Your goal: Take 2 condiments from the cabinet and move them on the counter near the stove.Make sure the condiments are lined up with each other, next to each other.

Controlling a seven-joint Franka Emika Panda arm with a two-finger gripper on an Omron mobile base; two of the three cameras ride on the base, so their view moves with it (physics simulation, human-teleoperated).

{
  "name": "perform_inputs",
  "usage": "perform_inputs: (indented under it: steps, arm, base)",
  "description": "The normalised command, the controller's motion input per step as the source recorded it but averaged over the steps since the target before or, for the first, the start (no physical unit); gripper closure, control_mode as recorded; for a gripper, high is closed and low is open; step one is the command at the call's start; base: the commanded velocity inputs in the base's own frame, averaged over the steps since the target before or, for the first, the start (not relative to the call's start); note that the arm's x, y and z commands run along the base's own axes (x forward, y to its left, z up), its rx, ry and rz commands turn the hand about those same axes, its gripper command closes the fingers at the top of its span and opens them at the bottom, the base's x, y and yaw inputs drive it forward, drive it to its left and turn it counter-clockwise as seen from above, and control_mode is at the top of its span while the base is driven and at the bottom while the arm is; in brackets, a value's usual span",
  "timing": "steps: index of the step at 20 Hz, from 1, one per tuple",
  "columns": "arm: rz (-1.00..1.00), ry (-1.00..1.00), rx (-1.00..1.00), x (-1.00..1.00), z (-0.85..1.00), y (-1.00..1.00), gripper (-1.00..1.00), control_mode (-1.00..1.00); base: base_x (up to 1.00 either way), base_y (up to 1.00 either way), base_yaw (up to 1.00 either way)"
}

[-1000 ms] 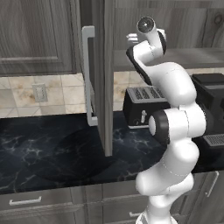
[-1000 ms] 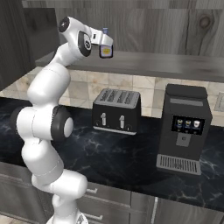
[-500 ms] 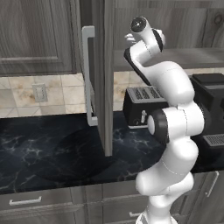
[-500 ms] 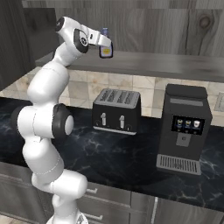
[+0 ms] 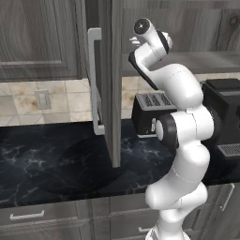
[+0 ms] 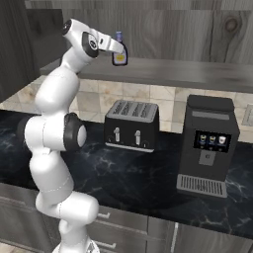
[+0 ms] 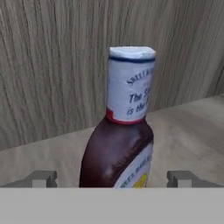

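Note:
A dark brown bottle point(image 7: 118, 148) with a pale blue cap, one of the condiments, stands upright on the grey shelf point(image 6: 168, 74) of the open cabinet. My gripper point(image 7: 113, 178) is open, and the bottle's lower body sits between its two fingertips point(image 7: 43, 178) with a gap on each side. In the right base view the gripper point(image 6: 114, 48) reaches level with the bottle point(image 6: 119, 53) from the left. The cabinet door point(image 5: 112, 84) hangs open with its long silver handle point(image 5: 95, 79). Below lies the black marble counter point(image 6: 148, 173). The stove is out of view.
A black toaster point(image 6: 131, 126) and a black coffee machine point(image 6: 207, 146) stand on the counter under the shelf. The open door juts out over the counter left of the arm. Grey drawers point(image 5: 42, 215) run below the counter's edge.
My hand has edged a little further into the cabinet toward the bottle. The gripper has stayed open and the bottle has not moved.

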Motion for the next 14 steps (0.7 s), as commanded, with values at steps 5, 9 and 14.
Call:
perform_inputs:
  steps: [5,9,14]
  arm:
    - [0.00,0.06,0.01,0.23,0.00,0.00,-1.00,-1.00]
    - [-0.04,0.04,0.01,0.04,0.00,0.00,-1.00,-1.00]
    - [-0.08,0.00,0.00,0.00,0.00,0.00,-1.00,-1.00]
  base:
    - [0.00,0.00,0.00]
    - [0.00,0.00,0.00]
    - [0.00,0.00,0.00]
